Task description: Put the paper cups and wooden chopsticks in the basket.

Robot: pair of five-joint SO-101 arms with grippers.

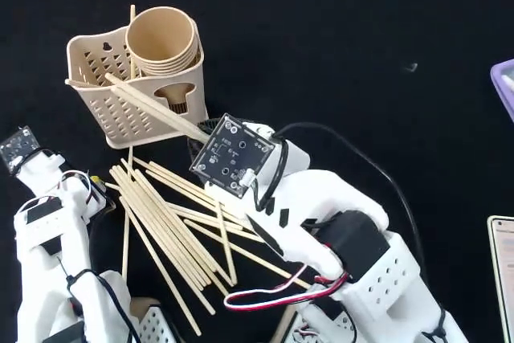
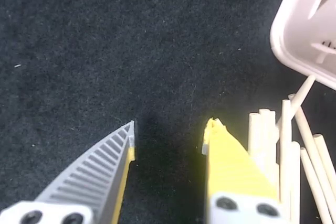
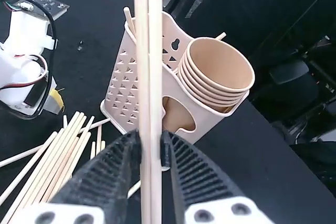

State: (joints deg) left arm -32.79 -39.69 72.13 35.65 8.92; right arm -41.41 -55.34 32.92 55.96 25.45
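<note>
Right gripper [image 3: 150, 142] pinching 2 chopsticks [image 3: 148, 51], basket [image 3: 123, 85] w/ cups [image 3: 219, 66] beyond.

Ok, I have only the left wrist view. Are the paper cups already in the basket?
Observer: Yes, a stack of paper cups stands in one compartment of the basket.
Operator: And what does the right arm hold?
Observer: The right gripper is shut on two wooden chopsticks, pointed toward the basket.
Operator: Are many left on the table?
Observer: Yes, a loose pile of chopsticks lies on the black table between the two arms.
</note>
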